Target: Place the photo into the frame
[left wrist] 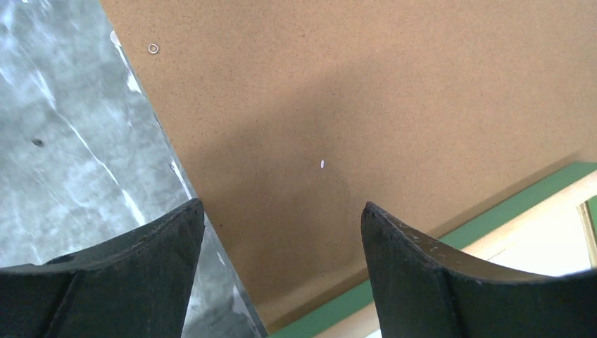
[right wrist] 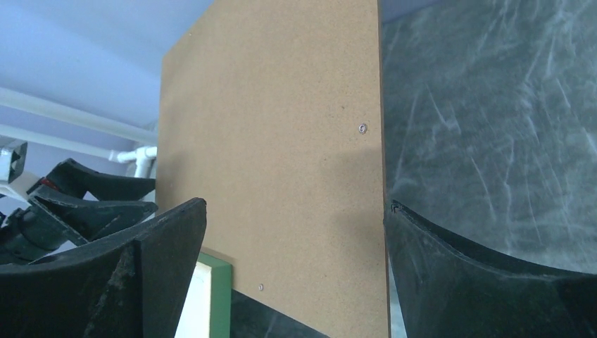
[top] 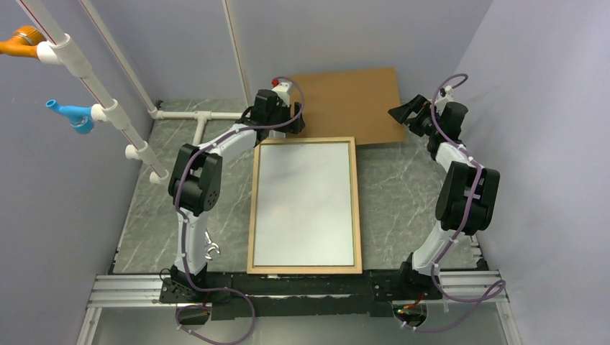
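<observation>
Brown board: it leaned at the far side of the tabletop. It was plain and speckled, with a tiny metal ring near one edge. Its near edge met the far edge of the frame. I could not tell if it sat on top of the frame or only touched it.
Wood frame: it lay flat in the middle of the tabletop, between the two arms, with its light wood side up. The left wrist view showed a green strip along its far edge, right beside the board.
Inside the frame: a pale grey-white sheet filled it from side to side. It looked too washed out to tell if this was the photo or only the clear pane.
Left arm: it reached to the far left corner of the frame, over the near left corner of the board.
Left fingers: they were apart and pointed down at the board, with mostly the board showing in the gap.
Right arm: it stood on the right and bent toward the right edge of the board.
Right fingers: they were wide apart, with the board's right edge showing between them.
Tabletop: it was dark grey stone with pale streaks.
White pipes: they ran along the left wall, with an orange piece and a blue piece on them.
</observation>
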